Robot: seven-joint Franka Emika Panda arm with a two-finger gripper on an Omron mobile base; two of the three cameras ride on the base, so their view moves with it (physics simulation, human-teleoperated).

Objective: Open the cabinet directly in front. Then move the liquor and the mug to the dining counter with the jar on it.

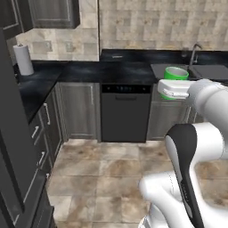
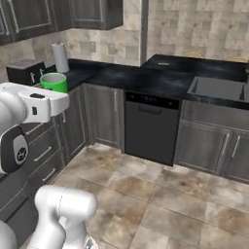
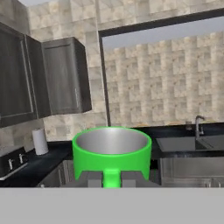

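Note:
My gripper [image 3: 111, 178] is shut on the handle of the bright green mug [image 3: 111, 151], which stays upright and shows its pale inside. From the base views the mug [image 1: 176, 72] [image 2: 54, 81] rides above the white hand, raised in the air short of the dining counter [image 1: 129, 71] [image 2: 146, 78]. That black counter carries an inset grey sink [image 1: 209, 71] [image 2: 216, 87] and a faucet [image 1: 194, 51] [image 3: 198, 124]. A small dark thing beside the faucet is too small to name. The liquor is out of view. Dark wall cabinets [image 3: 61, 78] hang at the left, doors shut.
A black dishwasher [image 1: 124, 111] [image 2: 151, 126] sits under the counter between grey cabinet fronts. A paper towel roll [image 1: 23, 60] [image 2: 60, 57] and a dark toaster [image 2: 24, 72] stand on the left side counter. Drawer fronts line the left; tiled floor lies open between.

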